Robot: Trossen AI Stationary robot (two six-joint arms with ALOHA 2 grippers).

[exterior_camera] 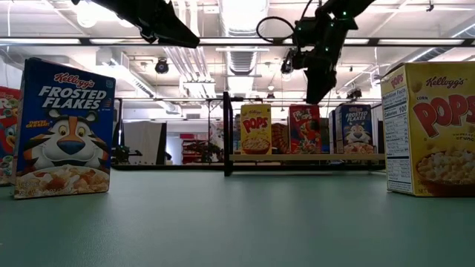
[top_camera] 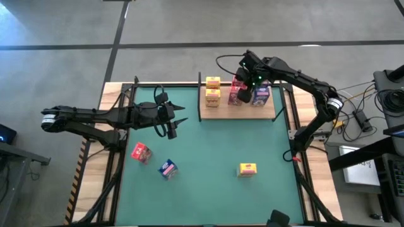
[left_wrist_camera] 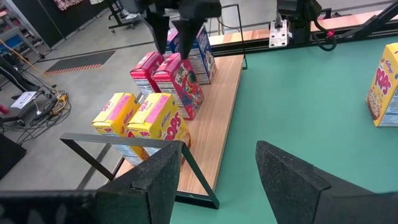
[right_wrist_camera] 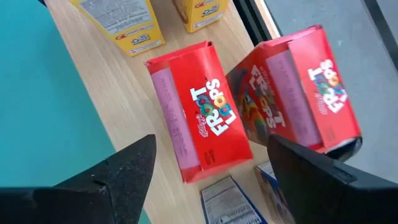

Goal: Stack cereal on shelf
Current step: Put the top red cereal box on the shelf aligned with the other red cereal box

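Cereal boxes of printed cardboard, small and rectangular, are seen in two groups. Two yellow Pops boxes (top_camera: 213, 91), two red Froot Loops boxes (right_wrist_camera: 199, 118) and blue Frosted Flakes boxes (top_camera: 261, 94) are stood on the shelf (top_camera: 238, 112), a flat light-wood board with thin black posts. On the green mat (top_camera: 208, 157), a red box (top_camera: 141, 152), a blue box (top_camera: 168, 168) and a yellow box (top_camera: 247, 169) are left well apart. The right gripper (top_camera: 243, 85) is held above the red boxes, fingers spread, nothing grasped. The left gripper (top_camera: 178, 125) is hung over the mat, fingers parted and empty.
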